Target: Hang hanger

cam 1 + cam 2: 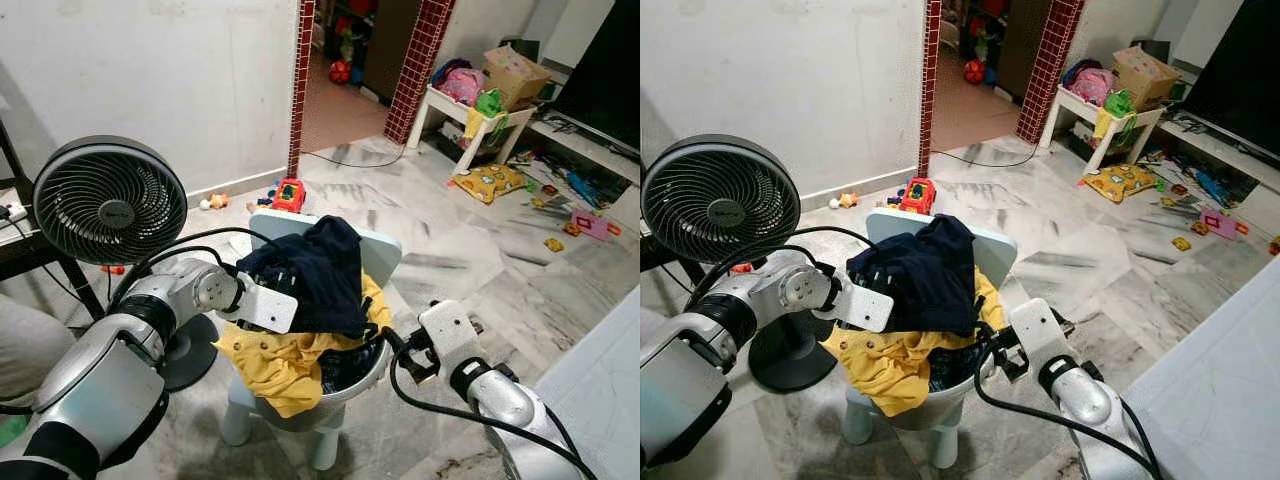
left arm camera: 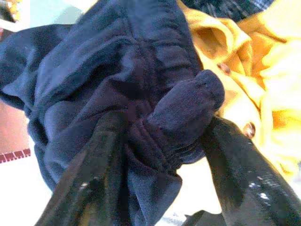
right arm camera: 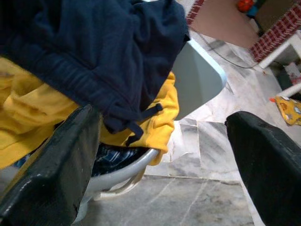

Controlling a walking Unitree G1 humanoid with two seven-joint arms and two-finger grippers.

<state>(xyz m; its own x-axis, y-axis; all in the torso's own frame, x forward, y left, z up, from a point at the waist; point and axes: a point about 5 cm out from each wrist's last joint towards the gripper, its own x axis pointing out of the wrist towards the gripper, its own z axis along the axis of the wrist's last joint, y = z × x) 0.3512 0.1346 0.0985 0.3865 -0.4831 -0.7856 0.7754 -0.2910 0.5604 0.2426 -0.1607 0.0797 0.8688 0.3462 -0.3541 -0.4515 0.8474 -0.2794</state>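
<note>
Nearest, the right gripper (image 3: pixel 160 155) waits with jaws open beside the chair (image 1: pixel 385 250); left gripper (image 2: pixel 162 155) is open around a fold of the navy garment (image 1: pixel 315 270). Next, probably lifting it; hanger unseen

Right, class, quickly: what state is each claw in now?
Left claw: open around a fold of the navy garment.
Right claw: open, holding nothing, beside the chair.

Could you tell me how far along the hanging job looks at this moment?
Early stage. Nothing looks hung yet: the yellow buttoned shirt lies heaped on the small pale plastic chair. In hand: nothing yet; the left gripper is open around a fold of the dark navy garment atop the pile; the right gripper is open beside the chair. Hanging remains.
</note>
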